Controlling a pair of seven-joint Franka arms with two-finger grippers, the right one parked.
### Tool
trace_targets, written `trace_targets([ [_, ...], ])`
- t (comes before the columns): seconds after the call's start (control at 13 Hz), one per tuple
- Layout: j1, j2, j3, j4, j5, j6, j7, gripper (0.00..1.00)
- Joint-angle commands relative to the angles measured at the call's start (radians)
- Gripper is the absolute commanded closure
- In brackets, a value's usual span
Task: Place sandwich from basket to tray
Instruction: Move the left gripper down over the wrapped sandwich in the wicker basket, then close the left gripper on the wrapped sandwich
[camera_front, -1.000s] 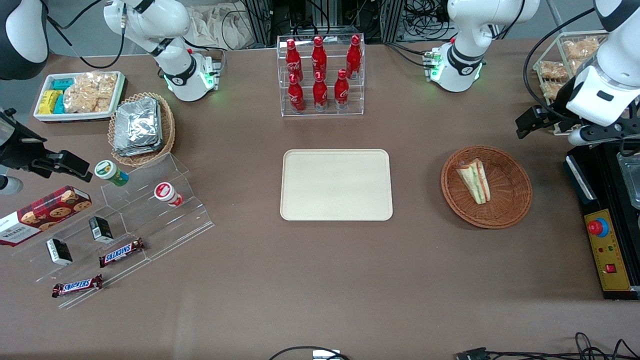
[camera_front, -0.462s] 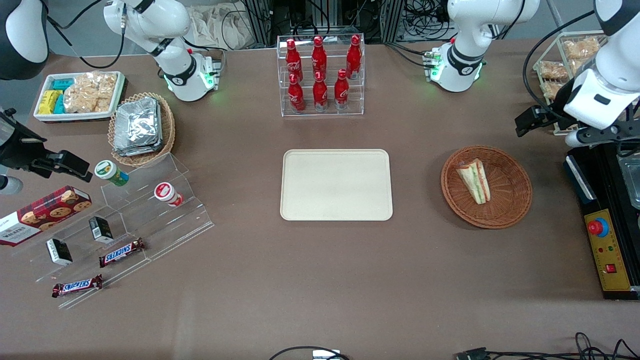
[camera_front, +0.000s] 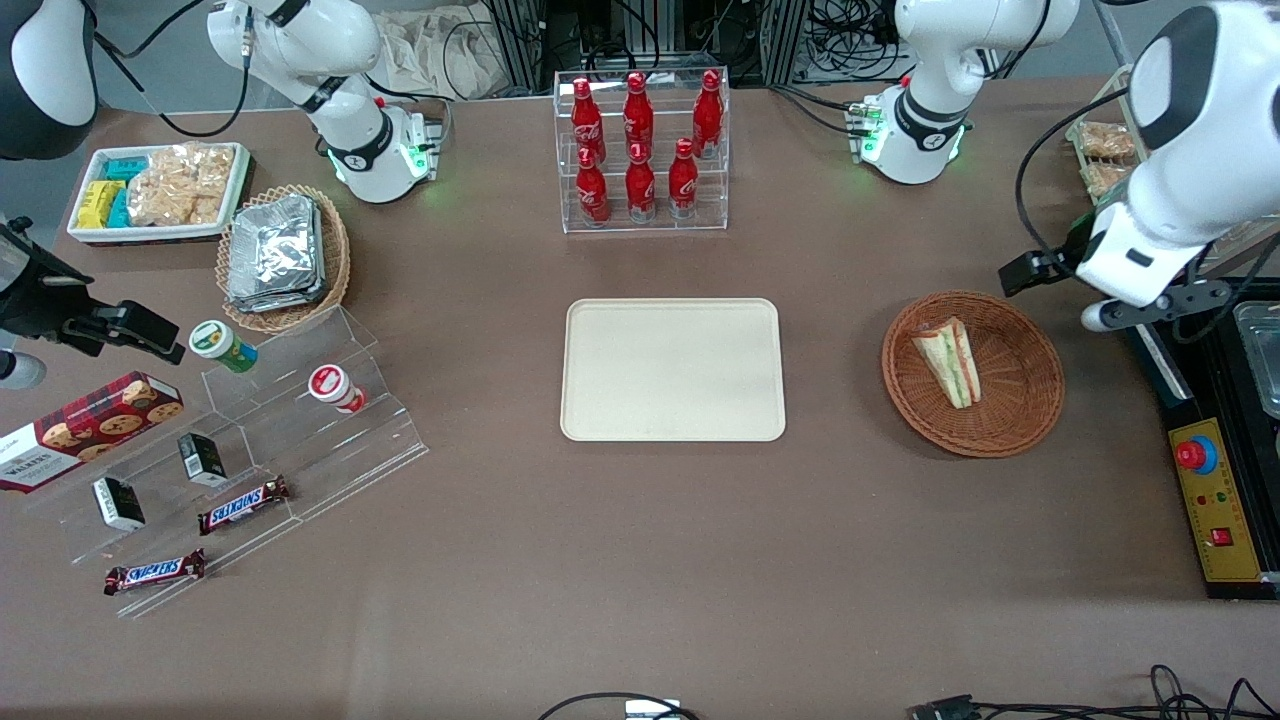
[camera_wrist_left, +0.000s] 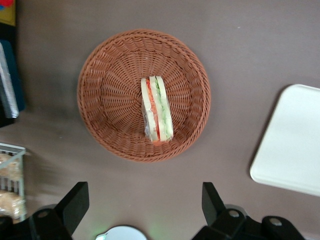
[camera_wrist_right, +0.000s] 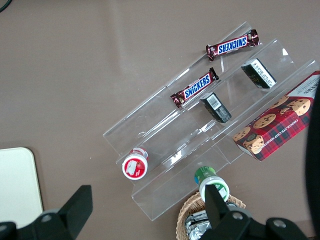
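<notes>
Brown worktop with cabling and equipment racks along its edge farthest from the front camera; the working arm has swung in toward the basket.

Compared with a second ago, the hand has shifted from above the black control box toward the parked arm's end and now hangs high, just beside the basket rim. Its two dark fingers stand wide apart and hold nothing. The sandwich has not moved; it lies on its side in the middle of the basket, filling layers showing. The tray sits at mid-worktop, well apart from the basket. Nearby stand a clear rack of red bottles, an acrylic stepped stand with chocolate bars, and a biscuit box.
</notes>
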Motion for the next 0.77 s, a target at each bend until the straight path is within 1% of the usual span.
trace_targets([
  [0.0, -0.004, -0.037, 0.001, -0.22, 0.001, 0.242, -0.089, 0.0],
  [0.23, -0.004, 0.047, 0.001, -0.316, -0.005, 0.429, -0.273, 0.0],
  [0.31, -0.003, 0.079, 0.001, -0.339, -0.005, 0.486, -0.305, 0.0],
  [0.54, -0.004, 0.159, 0.001, -0.444, -0.005, 0.695, -0.315, 0.0],
  [0.69, -0.006, 0.195, 0.001, -0.495, 0.001, 0.775, -0.309, 0.0],
])
